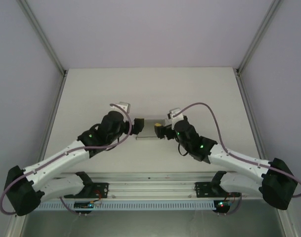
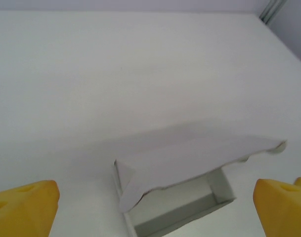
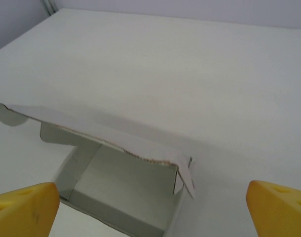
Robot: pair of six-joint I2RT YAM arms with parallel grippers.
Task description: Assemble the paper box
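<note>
The paper box [image 1: 149, 129] is a small white folded tray lying on the table between my two grippers. Its lid flap [image 2: 190, 155] stands half raised and leans over the open inside [image 2: 182, 207]. The right wrist view has the same lid [image 3: 106, 132] with a small side tab [image 3: 186, 175] hanging at its right end. My left gripper [image 1: 139, 123] is open at the box's left end, yellow fingertips [image 2: 24, 207] spread wide. My right gripper [image 1: 160, 130] is open at the box's right end, its fingertips [image 3: 279, 207] also wide apart. Neither holds the box.
The white table [image 1: 150, 89] stretches bare behind the box to the back wall. Metal frame posts [image 1: 46, 39] rise at the back corners. A rail [image 1: 150, 187] with the arm bases runs along the near edge.
</note>
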